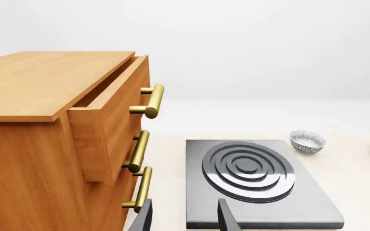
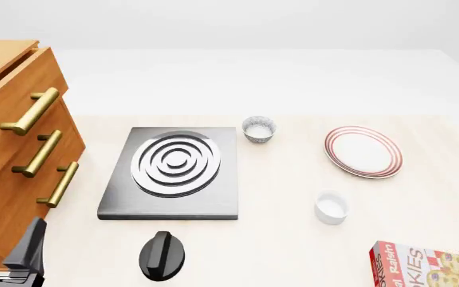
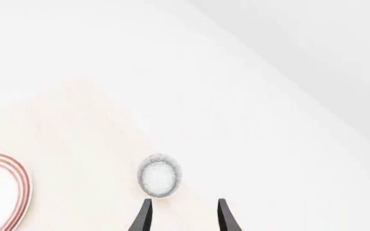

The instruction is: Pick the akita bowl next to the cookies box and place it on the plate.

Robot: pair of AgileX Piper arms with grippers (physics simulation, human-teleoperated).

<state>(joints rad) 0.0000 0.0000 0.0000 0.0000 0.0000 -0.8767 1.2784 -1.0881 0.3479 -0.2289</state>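
In the right wrist view, a speckled akita bowl (image 3: 159,175) sits just beyond my right gripper (image 3: 183,217). That gripper is open, and the bowl lies ahead of one fingertip, outside the gap. The red-ringed plate (image 3: 8,192) shows beside the bowl there, and again in the front view as the plate (image 2: 363,151). No stove appears near this bowl, and it is out of the front view's frame. The cookies box (image 2: 429,267) lies at the front right corner. My left gripper (image 2: 5,239) is open and empty by the cabinet, also seen as the left gripper (image 1: 185,219).
A lookalike speckled bowl (image 2: 259,128) stands beside the stove burner (image 2: 174,170). A plain white cup (image 2: 331,207) sits between the burner and the box. A black knob (image 2: 160,256) lies near the front. The wooden cabinet (image 2: 14,143) on the left has its top drawer (image 1: 108,115) pulled out.
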